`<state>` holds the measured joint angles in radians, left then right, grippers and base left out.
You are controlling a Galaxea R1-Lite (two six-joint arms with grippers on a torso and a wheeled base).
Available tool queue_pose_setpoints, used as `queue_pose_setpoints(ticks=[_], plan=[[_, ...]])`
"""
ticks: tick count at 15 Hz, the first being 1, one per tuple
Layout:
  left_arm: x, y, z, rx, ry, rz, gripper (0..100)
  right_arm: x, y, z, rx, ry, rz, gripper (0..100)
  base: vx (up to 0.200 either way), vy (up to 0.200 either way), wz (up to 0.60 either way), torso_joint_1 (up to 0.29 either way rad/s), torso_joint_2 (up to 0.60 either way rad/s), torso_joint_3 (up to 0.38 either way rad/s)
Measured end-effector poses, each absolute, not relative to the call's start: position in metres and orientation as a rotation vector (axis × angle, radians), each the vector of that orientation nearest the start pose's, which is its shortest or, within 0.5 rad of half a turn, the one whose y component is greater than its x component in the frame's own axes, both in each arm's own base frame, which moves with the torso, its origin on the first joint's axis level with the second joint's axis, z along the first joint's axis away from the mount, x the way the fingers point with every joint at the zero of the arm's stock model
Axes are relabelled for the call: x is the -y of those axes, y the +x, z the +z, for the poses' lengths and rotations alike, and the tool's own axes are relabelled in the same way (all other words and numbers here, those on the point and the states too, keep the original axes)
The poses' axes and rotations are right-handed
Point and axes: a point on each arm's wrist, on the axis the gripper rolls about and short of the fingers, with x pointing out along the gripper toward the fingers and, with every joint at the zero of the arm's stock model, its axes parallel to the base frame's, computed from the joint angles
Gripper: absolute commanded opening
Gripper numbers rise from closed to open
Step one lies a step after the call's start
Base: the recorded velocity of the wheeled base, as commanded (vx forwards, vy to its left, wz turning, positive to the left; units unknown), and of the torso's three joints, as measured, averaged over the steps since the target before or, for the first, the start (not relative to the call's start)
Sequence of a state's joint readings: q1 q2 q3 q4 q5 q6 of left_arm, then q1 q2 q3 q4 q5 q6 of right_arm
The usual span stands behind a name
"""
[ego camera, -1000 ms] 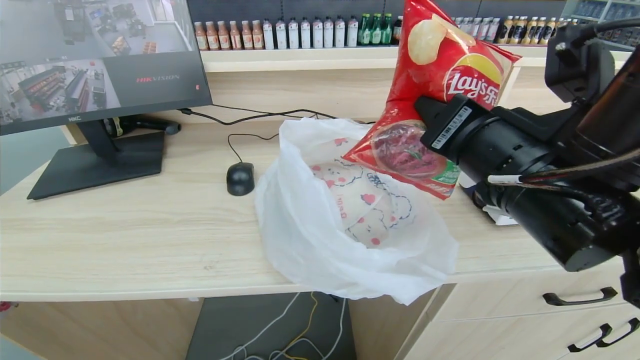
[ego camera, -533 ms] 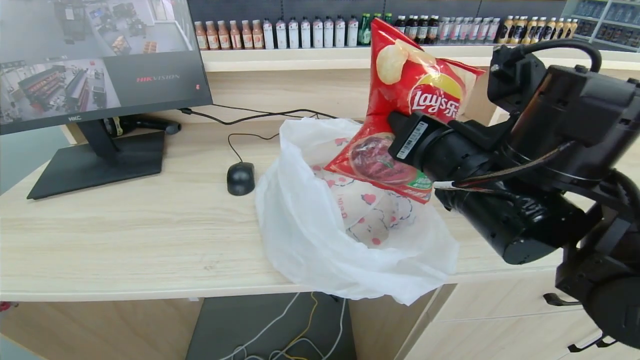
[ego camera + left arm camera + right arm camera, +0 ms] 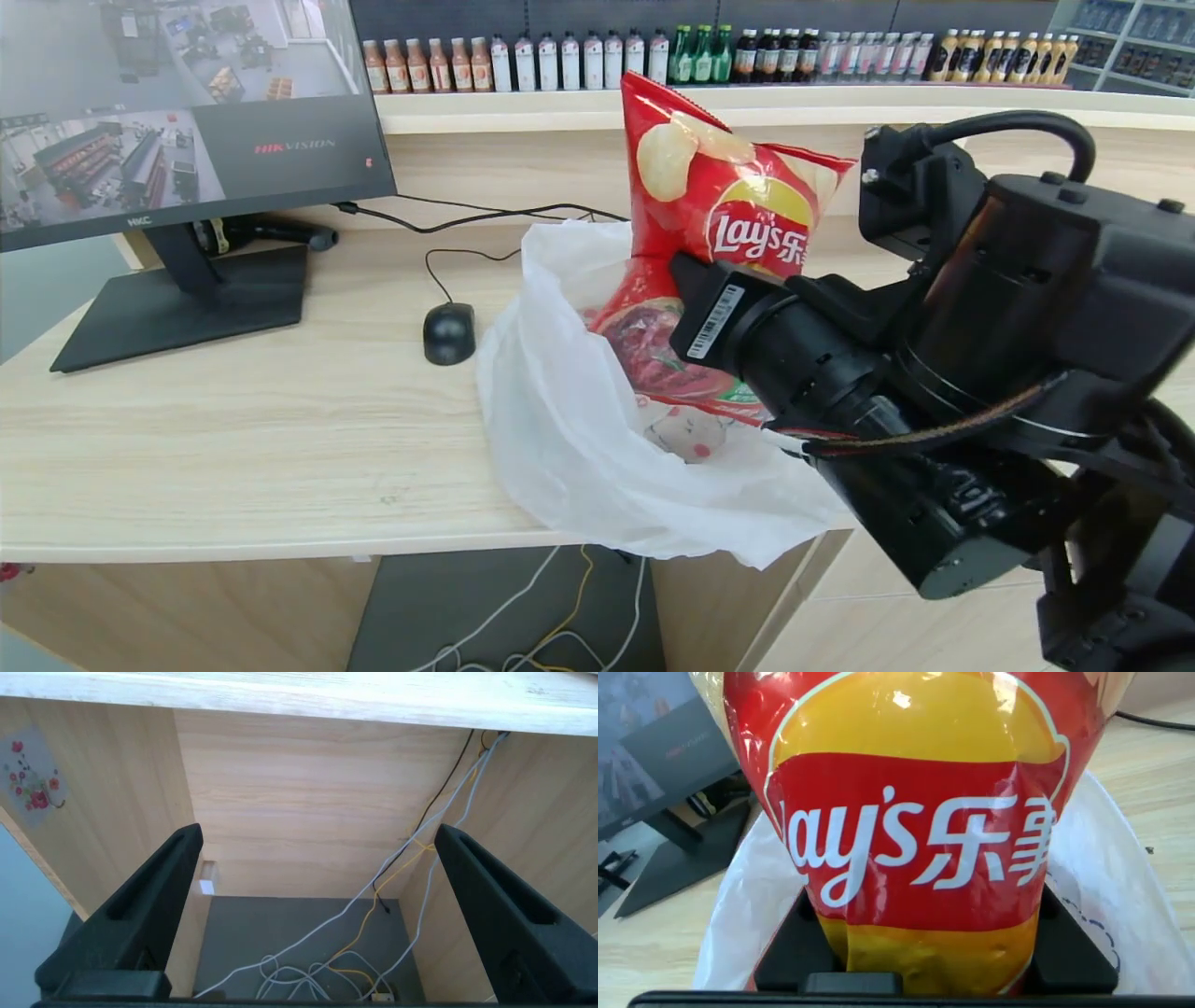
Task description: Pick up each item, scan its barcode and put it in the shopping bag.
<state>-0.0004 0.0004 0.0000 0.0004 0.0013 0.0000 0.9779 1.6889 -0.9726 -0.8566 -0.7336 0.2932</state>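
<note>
The right hand point(image 3: 700, 299) is clamped on a glossy red crisp packet point(image 3: 719, 224), upright with its long axis vertical. Its lower end sits below the hand in the crinkled white plastic shopping bag point(image 3: 579, 448). The left hand point(image 3: 318, 905) is spread apart.

chip bag point(image 3: 719, 215) lower corner hidden behind right arm point(image 3: 934, 373), monitor point(image 3: 177, 112) cropped by upper left edge

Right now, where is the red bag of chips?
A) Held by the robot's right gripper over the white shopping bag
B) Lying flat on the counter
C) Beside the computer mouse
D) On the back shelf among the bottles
A: the right gripper clamps the chip bag upright, its lower end at the open mouth of the shopping bag.
</note>
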Motion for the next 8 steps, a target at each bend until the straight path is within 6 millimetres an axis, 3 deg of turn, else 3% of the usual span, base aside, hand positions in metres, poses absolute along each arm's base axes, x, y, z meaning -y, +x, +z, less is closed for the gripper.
queue_pose_setpoints(ticks=[4, 8], plan=[[0.0, -0.023, 0.075, 0.0, 0.0, 0.001, 100, -0.249, 0.171, 0.238, 0.014, 0.357, 0.266, 0, 0.0, 0.0, 0.0, 0.0, 0.0, 0.0], [0.0, -0.023, 0.075, -0.001, 0.0, 0.0, 100, -0.25, 0.174, 0.227, -0.01, 0.337, 0.264, 0, 0.0, 0.0, 0.0, 0.0, 0.0, 0.0]])
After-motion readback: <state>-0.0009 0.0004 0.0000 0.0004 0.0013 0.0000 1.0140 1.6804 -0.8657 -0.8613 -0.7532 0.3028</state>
